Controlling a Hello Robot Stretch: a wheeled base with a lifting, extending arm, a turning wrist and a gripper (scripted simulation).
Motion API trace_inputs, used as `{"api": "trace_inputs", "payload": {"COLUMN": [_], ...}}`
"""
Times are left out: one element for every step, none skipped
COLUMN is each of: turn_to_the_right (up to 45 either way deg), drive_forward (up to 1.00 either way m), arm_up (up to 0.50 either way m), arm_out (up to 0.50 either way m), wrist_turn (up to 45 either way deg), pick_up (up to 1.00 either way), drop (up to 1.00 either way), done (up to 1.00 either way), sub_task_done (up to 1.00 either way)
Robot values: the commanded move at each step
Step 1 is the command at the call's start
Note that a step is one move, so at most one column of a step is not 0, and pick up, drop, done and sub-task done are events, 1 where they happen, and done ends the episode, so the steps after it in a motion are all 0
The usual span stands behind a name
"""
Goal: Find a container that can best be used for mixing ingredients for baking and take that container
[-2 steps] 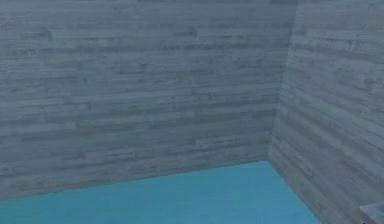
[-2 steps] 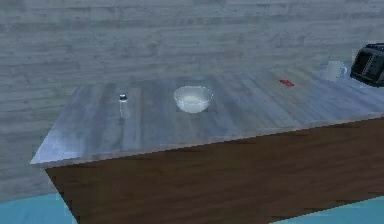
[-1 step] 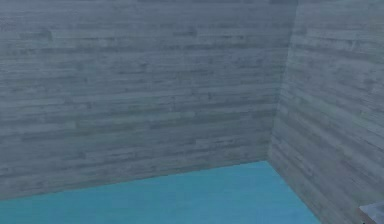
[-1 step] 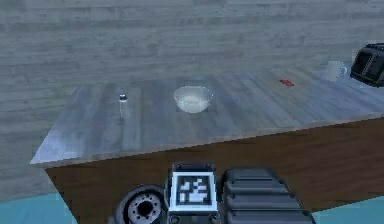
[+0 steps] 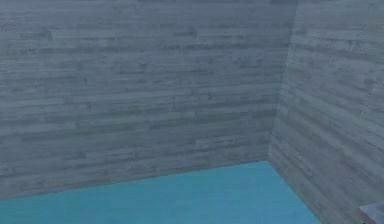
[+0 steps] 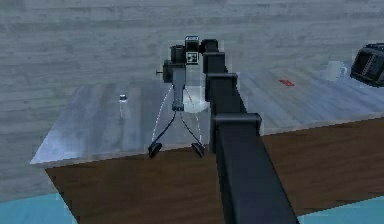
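Arm stretched out over the grey table, gripper near the front edge. Just beyond the fingers, against the arm, sits a pale rounded thing, likely the mixing container. Can't tell whether the gripper holds anything.

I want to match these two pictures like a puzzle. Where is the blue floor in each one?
Forward view: the blue floor runs along the bottom edge, right under the grey plank wall.
Arm side view: the blue floor peeks out at the bottom corners, below the counter with its brown front.
Shared landmark: the grey plank wall stands at the back in both.
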Motion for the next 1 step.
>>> {"api": "trace_inputs", "payload": {"turn_to_the_right": [0.0], "drive_forward": [0.00], "arm_up": [0.00], "arm_out": [0.00], "wrist_turn": [45.0], "pick_up": [0.00], "drop": [0.00], "done": [0.00], "sub_task_done": [0.00]}}
